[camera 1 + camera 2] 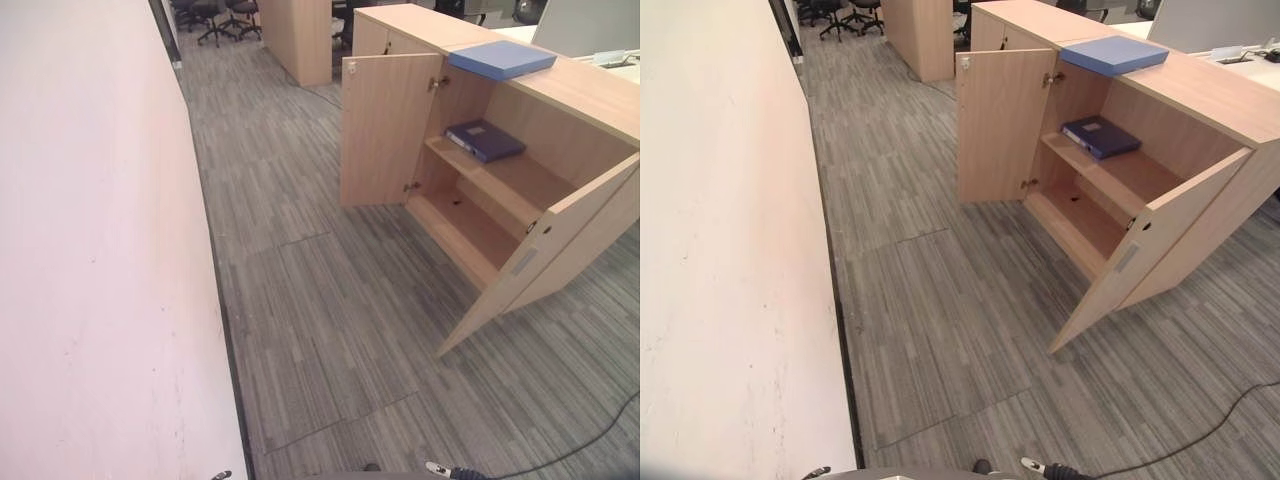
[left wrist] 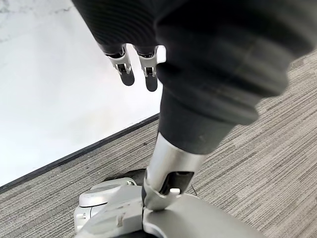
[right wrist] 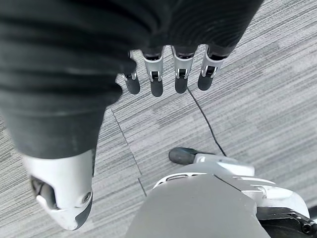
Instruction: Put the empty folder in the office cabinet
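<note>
Office cabinet at upper right of the frame, light wood, both doors swung open — left door facing the camera, right door angled out toward the lower right. Dark blue folder lies flat on the upper shelf inside, near the shelf's left end. Lower shelf beneath it. A light blue folder lies flat on the cabinet top, its corner overhanging the front edge just above the open compartment.

Grey striped carpet floor across the middle of the frame; pale wall down the left side. Office chairs at the far upper left, beyond a second wooden unit.

Left robot hand — fingers straight, hanging loose beside the pale wall, holding nothing. Right robot hand — fingers straight in a row, relaxed, hanging above the carpet, holding nothing.
</note>
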